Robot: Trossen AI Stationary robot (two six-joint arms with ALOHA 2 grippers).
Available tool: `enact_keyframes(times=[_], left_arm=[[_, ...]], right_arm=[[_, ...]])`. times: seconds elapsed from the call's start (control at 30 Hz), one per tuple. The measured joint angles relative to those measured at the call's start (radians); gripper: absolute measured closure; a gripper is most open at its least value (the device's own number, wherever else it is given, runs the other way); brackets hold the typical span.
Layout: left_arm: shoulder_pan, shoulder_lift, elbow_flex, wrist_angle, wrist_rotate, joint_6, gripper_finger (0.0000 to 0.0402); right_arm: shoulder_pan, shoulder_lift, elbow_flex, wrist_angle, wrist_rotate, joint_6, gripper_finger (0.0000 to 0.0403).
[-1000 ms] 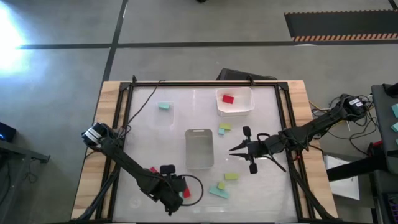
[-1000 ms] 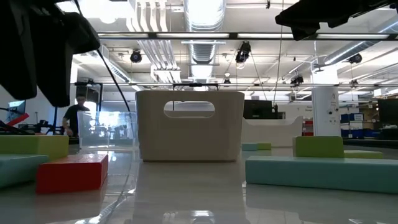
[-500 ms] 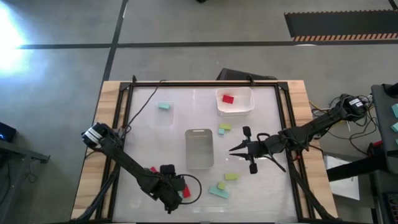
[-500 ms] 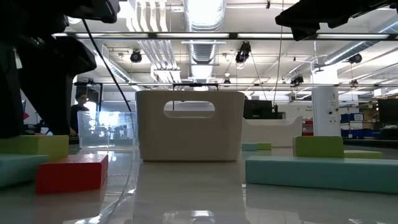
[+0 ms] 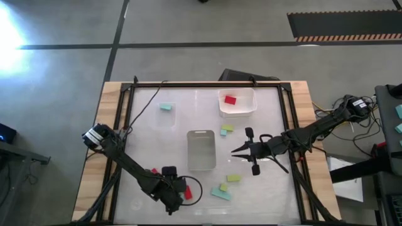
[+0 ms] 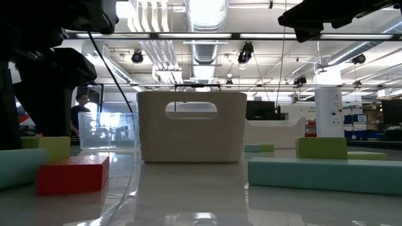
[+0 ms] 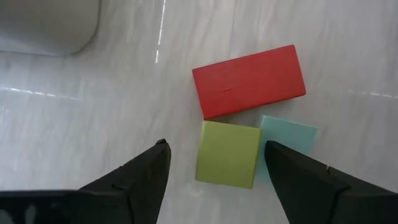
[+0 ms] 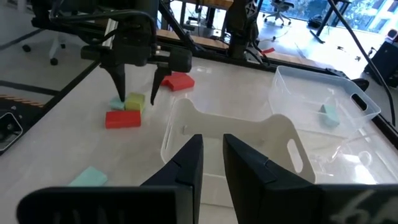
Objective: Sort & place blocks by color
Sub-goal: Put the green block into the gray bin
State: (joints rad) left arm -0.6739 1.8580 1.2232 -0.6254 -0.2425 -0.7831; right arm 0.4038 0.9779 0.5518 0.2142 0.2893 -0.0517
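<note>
Three containers stand on the table [image 5: 144,194]. The clear tray [image 5: 164,115] toward the far-left corner holds one teal block [image 5: 166,107]; the white tray [image 5: 237,102] at the far edge holds one red block [image 5: 230,99]; the tall bin [image 5: 201,149] in the middle shows nothing inside.

Loose blocks — right of the bin lie a yellow-green one and a teal one, and nearer the front edge two more yellow-green [image 5: 233,178] and another teal [image 5: 220,193]. By the front-left a red block [image 7: 249,79], a yellow-green block [image 7: 227,153] and a teal block [image 7: 287,134] touch in a cluster, with another red block [image 8: 178,81] just beside.

The left gripper [image 7: 214,163] stands over that cluster, fingers spread either side of the yellow-green block, gripping nothing. The right gripper [image 5: 235,151] hovers right of the bin — fingers nearly together, empty.
</note>
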Motion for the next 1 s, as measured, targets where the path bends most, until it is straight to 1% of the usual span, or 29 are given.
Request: enact_keyframes(times=[0.1, 0.33, 0.43, 0.67, 1.0], left_arm=[[0.0, 0.0, -0.001, 0.002, -0.001, 0.004, 0.0177], [0.0, -0.001, -0.003, -0.004, -0.003, 0.004, 0.0263], [0.0, -0.002, -0.003, -0.004, -0.003, 0.005, 0.0288], [0.0, -0.012, -0.004, -0.02, 0.003, 0.005, 0.0288], [0.007, -0.095, 0.067, -0.161, 0.009, 0.015, 0.0285]], right_arm=[[0.0, 0.0, 0.0, 0.0, 0.0, 0.0, 0.0351], [0.0, 0.0, 0.0, 0.0, 0.0, 0.0, 0.0351], [0.0, 0.0, 0.0, 0.0, 0.0, 0.0, 0.0351], [0.0, 0.0, 0.0, 0.0, 0.0, 0.0, 0.0351], [0.0, 0.0, 0.0, -0.001, 0.0, -0.001, 0.0351]])
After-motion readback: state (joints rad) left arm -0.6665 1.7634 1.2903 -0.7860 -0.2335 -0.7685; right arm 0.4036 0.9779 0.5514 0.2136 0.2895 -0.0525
